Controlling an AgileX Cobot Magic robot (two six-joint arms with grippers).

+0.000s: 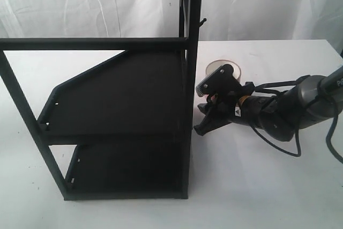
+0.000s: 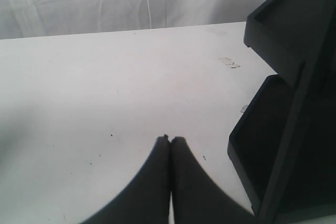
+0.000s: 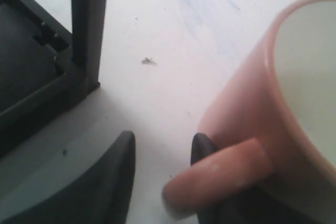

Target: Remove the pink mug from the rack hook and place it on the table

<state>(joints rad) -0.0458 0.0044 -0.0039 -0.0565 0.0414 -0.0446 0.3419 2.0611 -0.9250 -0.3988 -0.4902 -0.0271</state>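
The pink mug (image 1: 222, 66) stands on the white table (image 1: 257, 186) just right of the rack's corner post, mostly hidden behind my right gripper (image 1: 202, 108). In the right wrist view the pink mug (image 3: 283, 103) shows its white inside, and its handle (image 3: 220, 177) lies across one finger (image 3: 201, 148). The right gripper (image 3: 163, 148) is open, its other finger (image 3: 113, 182) well apart. The rack hook (image 1: 202, 22) juts bare from the post. My left gripper (image 2: 170, 139) is shut on nothing above the table (image 2: 105, 77).
The tall black rack (image 1: 118, 95) fills the left half of the exterior view; its post (image 3: 86, 24) stands close to the right gripper, and its shelves (image 2: 283, 119) lie beside the left gripper. A white curtain hangs behind the table.
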